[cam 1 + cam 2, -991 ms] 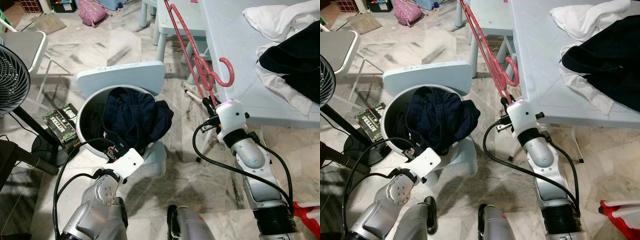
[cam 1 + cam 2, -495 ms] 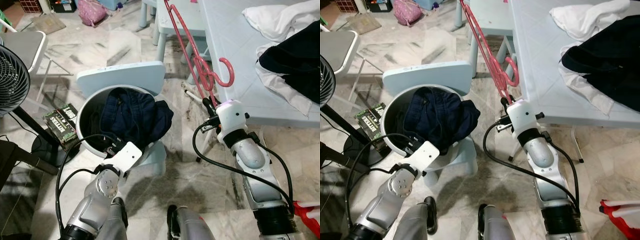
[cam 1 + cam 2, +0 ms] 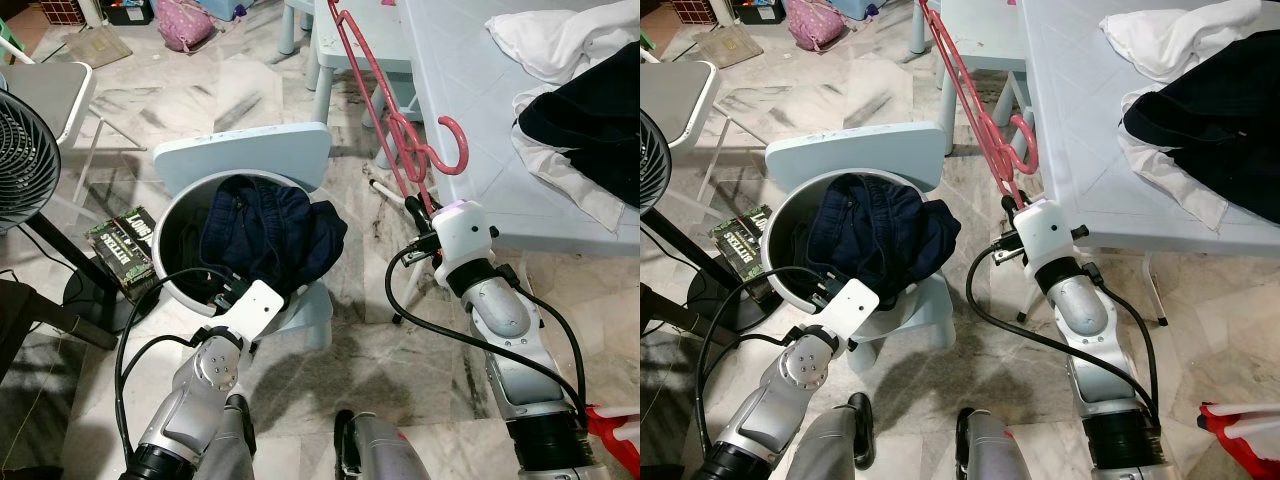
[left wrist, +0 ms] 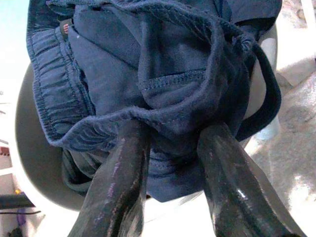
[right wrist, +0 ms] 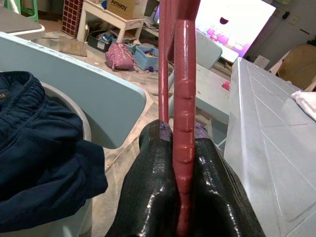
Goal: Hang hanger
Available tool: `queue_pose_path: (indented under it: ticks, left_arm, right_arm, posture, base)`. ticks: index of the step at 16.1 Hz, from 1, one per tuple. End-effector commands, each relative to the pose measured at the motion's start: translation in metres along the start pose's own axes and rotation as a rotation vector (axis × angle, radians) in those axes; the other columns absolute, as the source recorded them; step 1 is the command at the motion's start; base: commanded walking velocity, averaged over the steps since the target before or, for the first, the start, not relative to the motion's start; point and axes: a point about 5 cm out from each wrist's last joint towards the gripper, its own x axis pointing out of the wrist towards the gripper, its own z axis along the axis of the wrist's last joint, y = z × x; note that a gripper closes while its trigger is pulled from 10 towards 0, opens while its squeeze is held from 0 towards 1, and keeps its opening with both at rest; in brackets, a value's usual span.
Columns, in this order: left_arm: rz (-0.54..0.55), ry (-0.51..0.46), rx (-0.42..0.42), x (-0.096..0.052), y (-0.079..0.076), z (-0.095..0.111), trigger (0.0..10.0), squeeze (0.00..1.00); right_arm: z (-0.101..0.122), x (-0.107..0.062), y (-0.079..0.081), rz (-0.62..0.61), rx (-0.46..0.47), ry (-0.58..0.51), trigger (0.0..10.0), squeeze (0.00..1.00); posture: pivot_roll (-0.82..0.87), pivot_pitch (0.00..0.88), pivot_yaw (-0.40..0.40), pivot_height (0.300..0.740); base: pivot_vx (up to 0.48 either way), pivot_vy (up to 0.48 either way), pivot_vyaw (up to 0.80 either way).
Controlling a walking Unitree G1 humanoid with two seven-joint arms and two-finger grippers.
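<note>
A pink plastic hanger [image 3: 385,105] rises up and away from my right gripper [image 5: 180,163], which is shut on its lower bar; its hook [image 3: 455,145] curls beside the pale blue table's edge [image 3: 470,190]. My left gripper [image 4: 173,148] is open over dark navy clothes [image 3: 265,225] heaped in a grey bucket [image 3: 175,215] on a small blue chair [image 3: 240,155]. Its fingers [image 4: 121,168] straddle a fold of the navy cloth [image 4: 163,74] without closing on it.
White and black garments [image 3: 575,90] lie on the pale blue table to the right. A fan [image 3: 25,150] and its stand are at the left, with a dark box [image 3: 125,240] on the marble floor. A second blue chair [image 3: 345,40] stands behind.
My left arm has shifted a little toward the bucket's near rim. The right gripper and hanger have stayed in place.
</note>
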Motion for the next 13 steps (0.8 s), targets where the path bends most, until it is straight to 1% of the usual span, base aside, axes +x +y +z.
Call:
queue_pose_path:
  ticks: [1, 9, 10, 11, 13]
  left_arm:
    - [-0.011, 0.023, -0.006, -0.0007, -0.0026, -0.0045, 10.0, 0.00]
    - [-0.011, 0.023, -0.006, -0.0007, -0.0026, -0.0045, 10.0, 0.00]
    - [-0.014, 0.031, -0.030, 0.0009, -0.0030, -0.0046, 10.0, 0.00]
    - [-0.011, 0.086, -0.189, 0.0084, -0.0032, -0.0086, 0.0, 0.00]
    - [-0.008, 0.090, -0.206, 0.0088, -0.0031, -0.0090, 0.0, 0.00]
  right_arm:
    - [0.0020, -0.0023, -0.0023, -0.008, -0.010, -0.011, 10.0, 0.00]
    - [0.0020, -0.0023, -0.0023, -0.008, -0.010, -0.011, 10.0, 0.00]
    - [0.0020, -0.0023, -0.0023, -0.008, -0.010, -0.010, 10.0, 0.00]
    - [0.0014, -0.0015, -0.0003, 0.002, -0.008, -0.009, 10.0, 0.00]
    - [0.0006, -0.0023, 0.0005, 0.006, -0.007, -0.007, 10.0, 0.00]
  posture:
    - [-0.08, 0.198, -0.072, 0.740]
    - [-0.08, 0.198, -0.072, 0.740]
    - [-0.08, 0.198, -0.072, 0.740]
    - [-0.08, 0.196, -0.077, 0.740]
    - [-0.08, 0.196, -0.077, 0.740]
  base:
    - [0.000, 0.000, 0.00]
    - [0.000, 0.000, 0.00]
    - [0.000, 0.000, 0.00]
    - [0.000, 0.000, 0.00]
    - [0.000, 0.000, 0.00]
